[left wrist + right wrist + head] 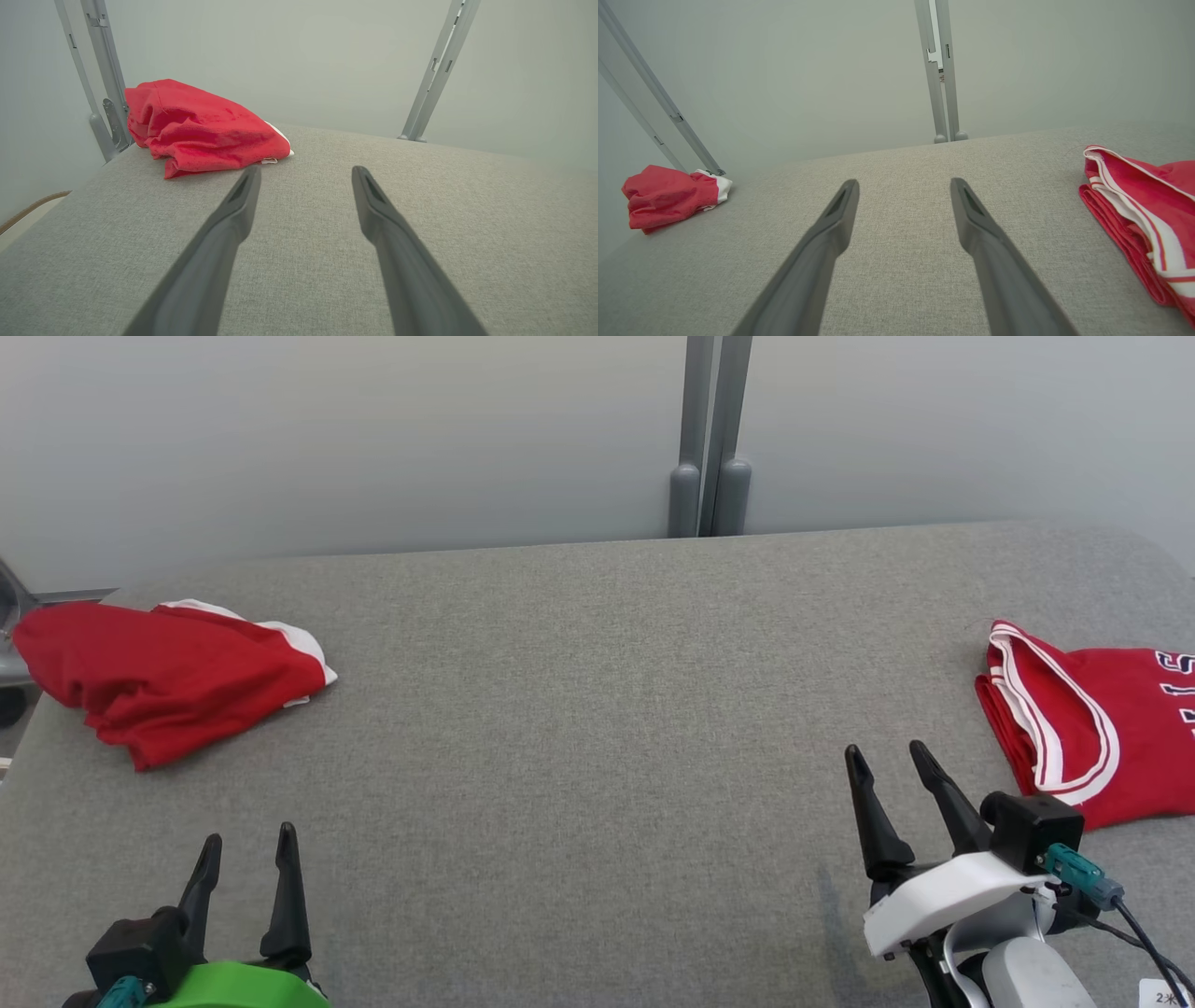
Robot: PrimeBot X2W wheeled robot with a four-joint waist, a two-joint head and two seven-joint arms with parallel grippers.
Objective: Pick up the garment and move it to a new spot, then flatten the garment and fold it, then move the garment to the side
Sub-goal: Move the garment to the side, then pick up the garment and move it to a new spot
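Setting: a robot test bench in a lab, not a home or shop. Evidence: a wide table covered in plain grey fabric. Pale grey panels stand right behind its far edge as a backdrop. Grey metal posts with slots and brackets stand where the panels meet; more struts slant up at the table's left corner. A crumpled red garment lies at the left end and a folded red jersey at the right, well apart.
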